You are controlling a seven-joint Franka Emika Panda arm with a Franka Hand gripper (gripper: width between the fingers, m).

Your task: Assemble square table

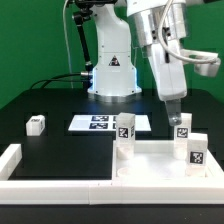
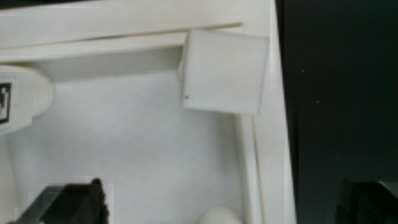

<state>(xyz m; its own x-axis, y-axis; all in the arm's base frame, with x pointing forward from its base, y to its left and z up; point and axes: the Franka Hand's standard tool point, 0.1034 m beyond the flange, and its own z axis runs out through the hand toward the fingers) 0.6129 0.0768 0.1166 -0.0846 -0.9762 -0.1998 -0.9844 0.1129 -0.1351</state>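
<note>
1. A white rail [image 1: 12,160] with a raised lip borders the matte black tabletop [image 1: 55,100] along the exterior view's left and front.
2. A loose leg [image 1: 36,124], a small white block with a tag, sits alone, well apart from the other parts.
3. The marker board [image 1: 100,123] lies flat, thin and white, just behind the slab.
4. The square slab [image 1: 150,168], smooth white plastic, lies near the front rail. Three boxy tagged legs stand upright at its corners: the left leg [image 1: 125,130], the rear leg [image 1: 183,130] and the right leg [image 1: 195,150].
5. The hand [image 1: 172,103] hovers over the slab in front of the rear leg with nothing in its way. In the wrist view its dark fingers [image 2: 71,205] are spread wide and grip nothing.
</note>
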